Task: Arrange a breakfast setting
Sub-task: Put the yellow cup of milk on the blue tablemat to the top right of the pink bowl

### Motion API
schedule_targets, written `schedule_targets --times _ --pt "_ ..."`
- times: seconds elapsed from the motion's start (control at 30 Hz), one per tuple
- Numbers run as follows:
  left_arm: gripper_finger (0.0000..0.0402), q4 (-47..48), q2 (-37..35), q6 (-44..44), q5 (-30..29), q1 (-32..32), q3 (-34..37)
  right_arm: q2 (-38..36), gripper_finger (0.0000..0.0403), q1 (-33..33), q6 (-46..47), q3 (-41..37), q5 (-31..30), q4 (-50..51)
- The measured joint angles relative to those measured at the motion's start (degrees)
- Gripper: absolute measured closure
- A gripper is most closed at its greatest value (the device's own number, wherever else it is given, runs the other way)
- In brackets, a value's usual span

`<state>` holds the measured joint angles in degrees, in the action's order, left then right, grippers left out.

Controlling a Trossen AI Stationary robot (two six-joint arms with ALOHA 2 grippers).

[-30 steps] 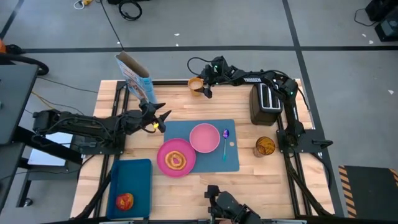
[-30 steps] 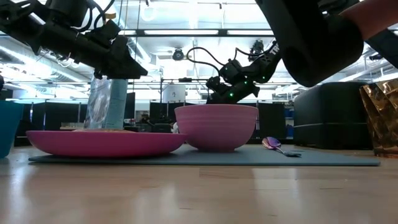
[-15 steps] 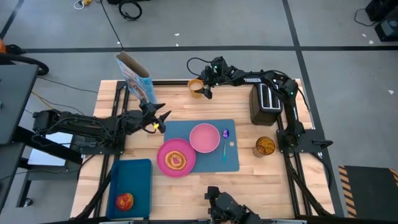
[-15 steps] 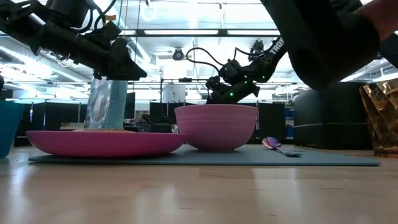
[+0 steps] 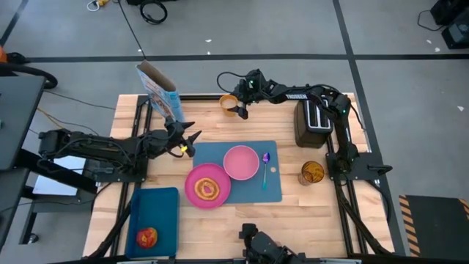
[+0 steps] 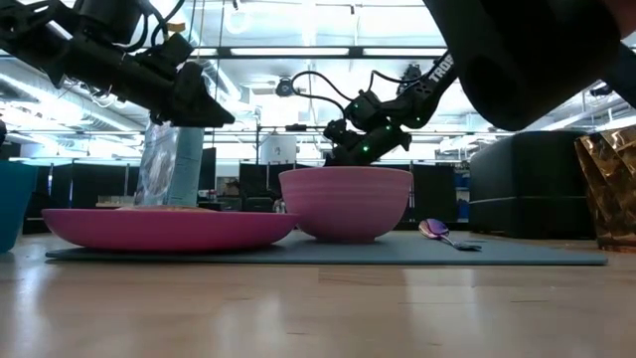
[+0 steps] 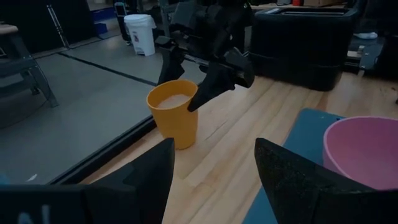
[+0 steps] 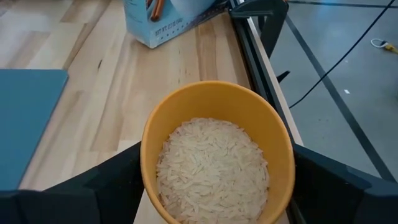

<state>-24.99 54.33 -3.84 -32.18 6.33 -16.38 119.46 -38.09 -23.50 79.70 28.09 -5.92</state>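
Right tool (image 5: 236,105) straddles, unclenched, the orange cup (image 5: 229,102) at the table's (image 5: 220,235) far edge.

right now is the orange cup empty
No, the orange cup is filled with pale rice-like grains, seen from the right wrist view.

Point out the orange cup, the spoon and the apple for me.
orange cup (image 8: 214,155): right wrist view, on the rice-like grains filling it.
spoon (image 5: 265,166): high view, on its handle, lying on the placemat.
apple (image 5: 146,237): high view, on its top, on the dark-blue tray.
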Motion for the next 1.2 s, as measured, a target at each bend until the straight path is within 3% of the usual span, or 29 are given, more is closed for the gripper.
schedule_targets --times 0.73,1.2 --pt "0.0170 0.1 -0.1 0.1 0.0 0.0 0.0 -0.2 0.0084 0.1 0.9 0.0 -1.3 0.9" --pt "0.0170 0.6 -1.9 1.8 -0.1 -0.1 0.0 -8.6 0.0085 0.5 0.8 -0.2 -0.1 12.5"
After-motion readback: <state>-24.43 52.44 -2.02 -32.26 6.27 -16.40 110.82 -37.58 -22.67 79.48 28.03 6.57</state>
